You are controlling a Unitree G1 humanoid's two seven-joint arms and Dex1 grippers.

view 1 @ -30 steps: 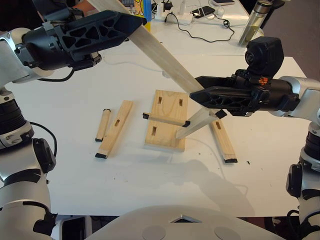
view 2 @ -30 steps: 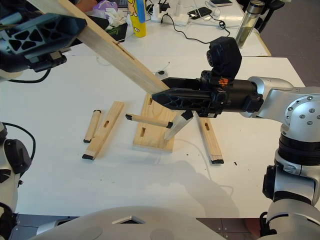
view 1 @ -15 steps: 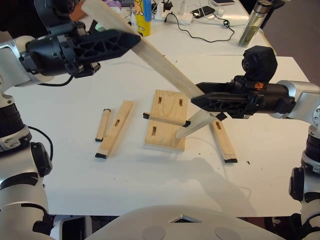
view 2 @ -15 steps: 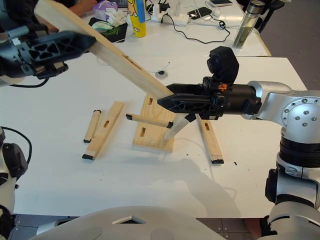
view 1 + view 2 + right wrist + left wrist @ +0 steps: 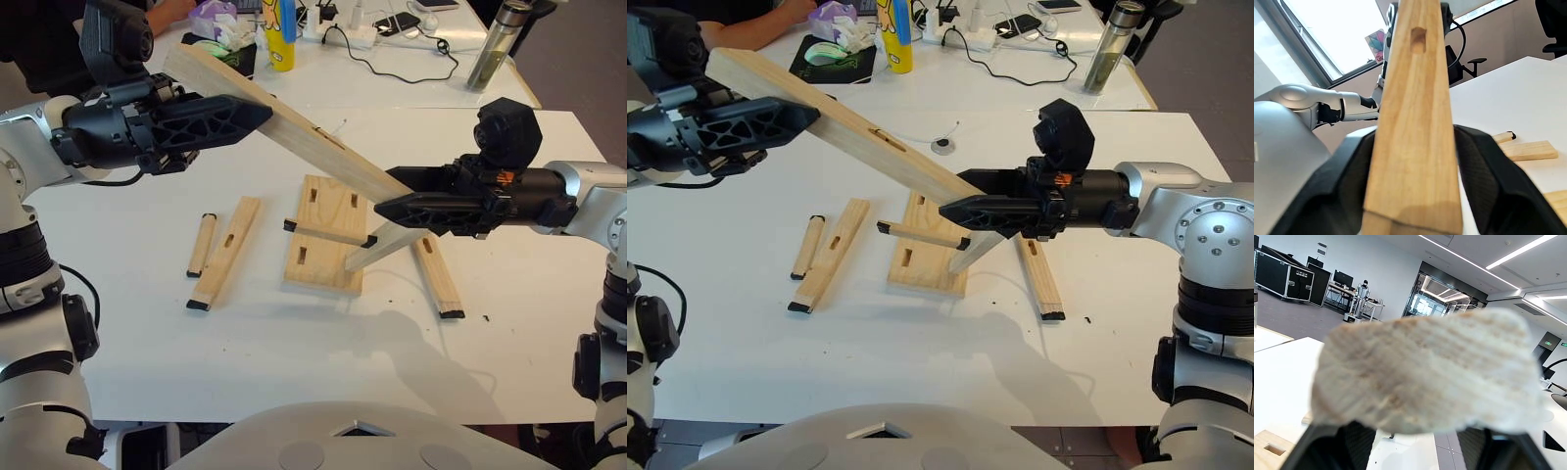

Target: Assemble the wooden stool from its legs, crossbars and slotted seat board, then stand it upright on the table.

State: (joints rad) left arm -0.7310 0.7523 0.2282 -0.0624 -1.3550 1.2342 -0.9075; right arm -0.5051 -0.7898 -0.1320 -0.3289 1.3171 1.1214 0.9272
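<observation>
A long wooden leg [image 5: 313, 147] slants over the table, held at both ends. My left gripper [image 5: 257, 110] is shut on its raised upper end [image 5: 1425, 377]. My right gripper [image 5: 384, 192] is shut on its lower part [image 5: 1415, 122], just above the slotted seat board [image 5: 328, 211]. Another leg stands at the board's near right corner. A thin black-capped crossbar [image 5: 328, 233] sticks out sideways over the board. Another slotted leg [image 5: 227, 250] and a short crossbar [image 5: 203, 245] lie left of the board. A fourth leg [image 5: 438, 279] lies to its right.
At the table's back stand a yellow bottle [image 5: 898, 34], a metal flask [image 5: 498, 44], a power strip with cables [image 5: 362, 39] and a mouse pad [image 5: 828, 59]. A small round object [image 5: 941, 146] lies behind the board. The white table [image 5: 294, 343] has free room in front.
My left gripper has come down and back, lowering the leg's upper end, so the leg now slants flatter. The right gripper and the leg's lower tip stay about where they were.
</observation>
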